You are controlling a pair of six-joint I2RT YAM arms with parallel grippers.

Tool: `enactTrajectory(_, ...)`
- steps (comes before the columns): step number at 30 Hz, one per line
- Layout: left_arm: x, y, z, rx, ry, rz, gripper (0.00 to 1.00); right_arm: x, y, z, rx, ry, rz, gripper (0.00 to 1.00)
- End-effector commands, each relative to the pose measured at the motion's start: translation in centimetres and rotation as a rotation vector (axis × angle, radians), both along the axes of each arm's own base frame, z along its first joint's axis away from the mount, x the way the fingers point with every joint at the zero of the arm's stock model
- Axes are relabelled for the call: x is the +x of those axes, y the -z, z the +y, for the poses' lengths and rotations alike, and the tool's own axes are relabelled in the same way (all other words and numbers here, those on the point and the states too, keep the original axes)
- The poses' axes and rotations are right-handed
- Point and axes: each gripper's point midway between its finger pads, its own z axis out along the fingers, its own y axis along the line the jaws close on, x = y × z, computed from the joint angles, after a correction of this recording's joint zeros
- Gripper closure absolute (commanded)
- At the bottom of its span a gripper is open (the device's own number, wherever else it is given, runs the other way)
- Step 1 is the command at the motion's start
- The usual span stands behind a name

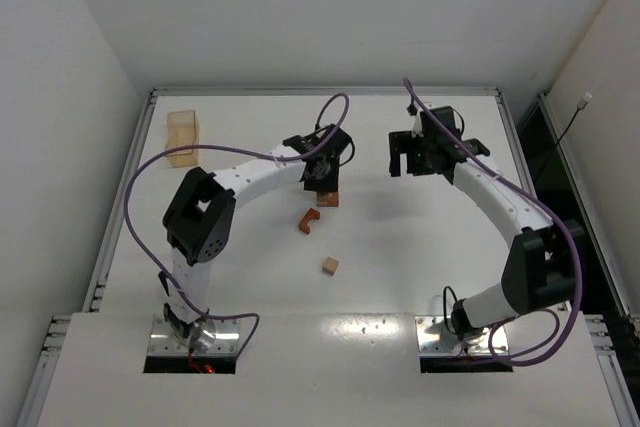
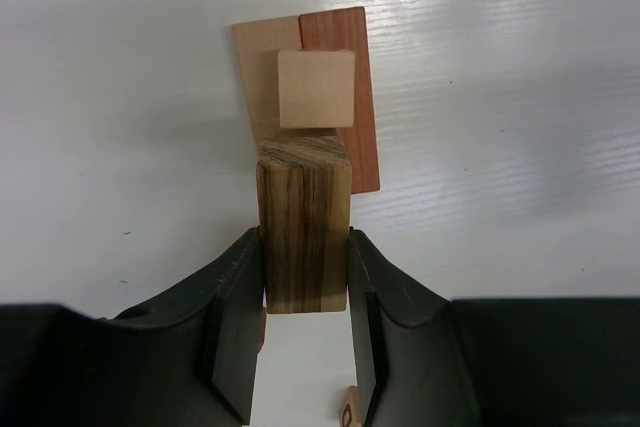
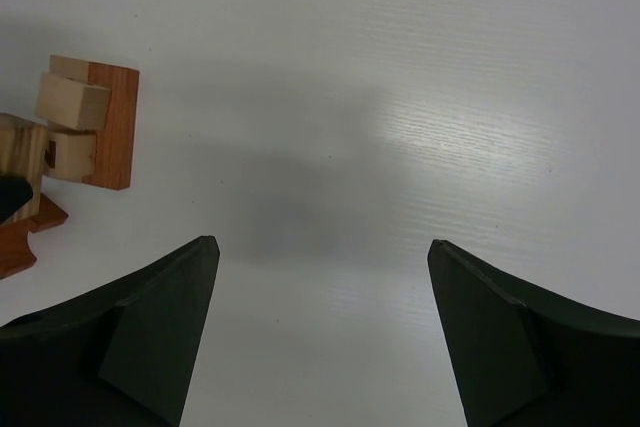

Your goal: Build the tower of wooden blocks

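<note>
My left gripper is shut on a dark-streaked wood block, held upright just on the near side of the tower. The tower is a pale cube on top of a tan bar and a reddish bar. In the top view the left gripper hangs over the tower. I cannot tell whether the held block touches the stack. A reddish-brown piece and a small tan cube lie loose nearer the bases. My right gripper is open and empty, to the right of the tower.
A pale wooden tray stands at the far left of the table. A cube with a dark letter shows between the left fingers, below the held block. The reddish-brown piece shows at the left edge of the right wrist view.
</note>
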Motion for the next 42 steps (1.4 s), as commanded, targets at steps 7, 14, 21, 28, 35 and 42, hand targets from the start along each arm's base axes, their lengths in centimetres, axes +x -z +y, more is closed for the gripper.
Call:
enactTrajectory(7, 1.2, -1.7, -2.1, -0.039, 0.031, -0.035, 1.00, 0.7, -1.3, 0.2, 0.047, 0.006, -0.053, 0.17)
enactTrajectory(14, 1.5, -1.5, -2.2, -0.024, 0.034, -0.038, 1.00, 0.9, -1.1, 0.4, 0.054, 0.000, -0.052, 0.17)
enactTrajectory(21, 2.0, -1.5, -2.4, -0.018, 0.029, -0.043, 1.00, 0.8, -0.7, 0.5, 0.058, -0.006, -0.041, 0.18)
enactTrajectory(28, 2.5, -1.0, -2.0, -0.006, 0.016, -0.041, 1.00, 0.9, 0.3, 0.5, 0.052, -0.006, -0.013, 0.18)
enactTrajectory(35, 3.0, -0.8, -1.6, 0.006, 0.000, -0.041, 1.00, 0.9, 0.7, 0.7, 0.056, -0.012, -0.002, 0.18)
enactTrajectory(42, 3.5, -0.4, -0.9, 0.007, -0.026, -0.032, 1.00, 1.1, 0.5, 0.7, 0.058, -0.012, -0.011, 0.18)
